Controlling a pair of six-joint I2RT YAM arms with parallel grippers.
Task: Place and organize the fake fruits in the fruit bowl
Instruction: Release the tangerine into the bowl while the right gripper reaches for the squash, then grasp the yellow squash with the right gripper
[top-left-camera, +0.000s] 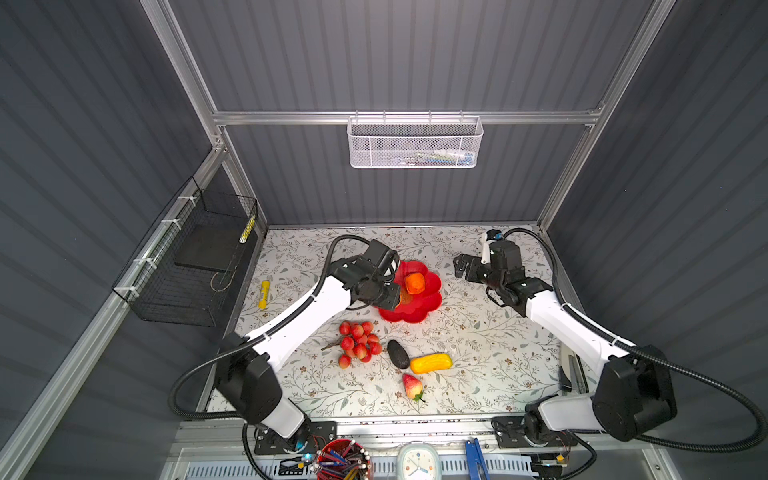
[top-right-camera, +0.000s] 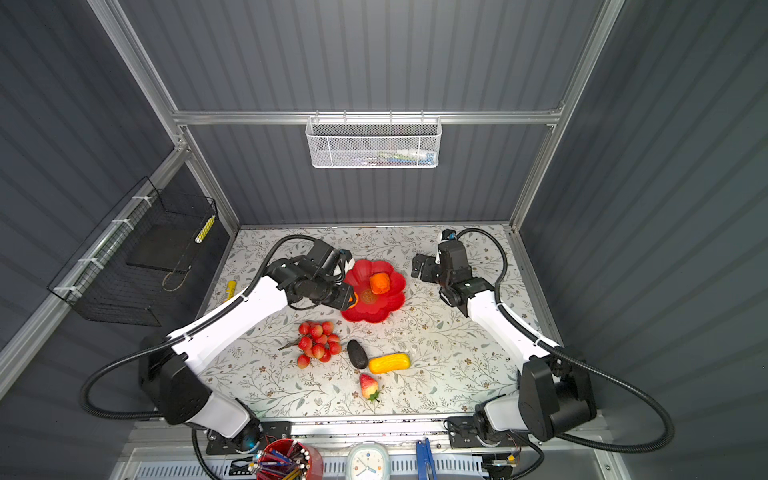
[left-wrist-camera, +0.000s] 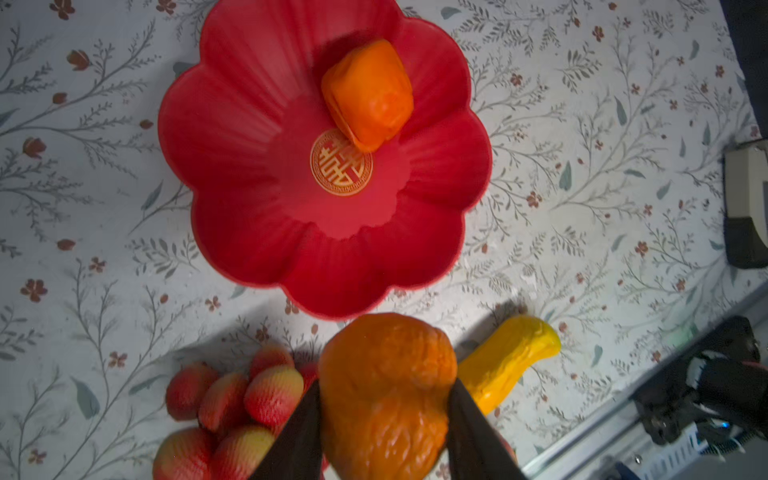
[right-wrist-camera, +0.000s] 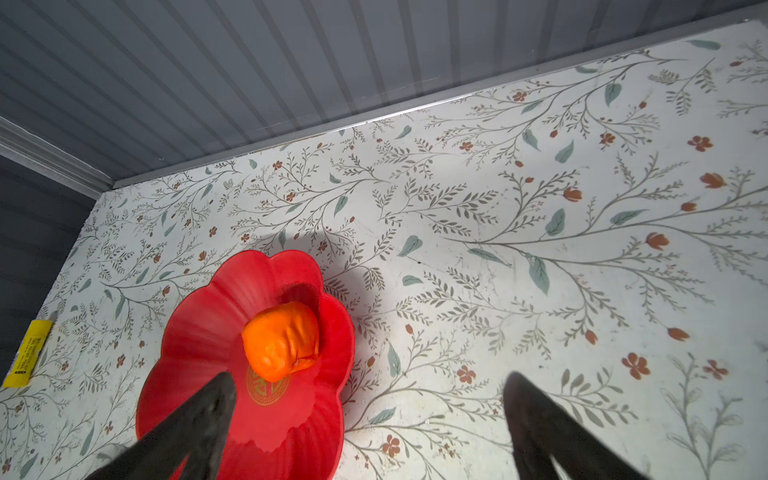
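the small orange (left-wrist-camera: 386, 361) is held by the left gripper (top-left-camera: 397, 296), which is closed on its sides. in the left wrist view the dark fingers (left-wrist-camera: 305, 424) are seen pressed against the fruit on both sides. in both top views this gripper is found at the lower left edge of the fruit bowl (top-left-camera: 417, 312), near the middle of the frame, and only a small piece of orange is seen under it. whether the fruit is already over the rim or just outside it cannot be told.

the coming move is judged to depend on one relation: the free middle of the bowl lies to the right and a little up in the frame from the held fruit, very near. the blocky orange fruit (top-left-camera: 414, 282) is already laid in the upper right part of the bowl, reaching the gold mark in the centre, so the lower and left petals are left free. the left arm is clearly the nearer one. the right gripper (right-wrist-camera: 370, 384) is opened wide and empty, placed to the right of the bowl and apart from it.

the small orange is round, so no long axis must be considered. its skin is wrinkled, glossy and deep orange. it is probably light, and it may roll when released on the sloped wall.

on the table (top-left-camera: 478, 332), lower in the frame, the red grape bunch (top-left-camera: 359, 343), the avocado (top-left-camera: 398, 354), the yellow fruit (top-left-camera: 431, 363) and the strawberry (top-left-camera: 412, 386) are not yet moved.
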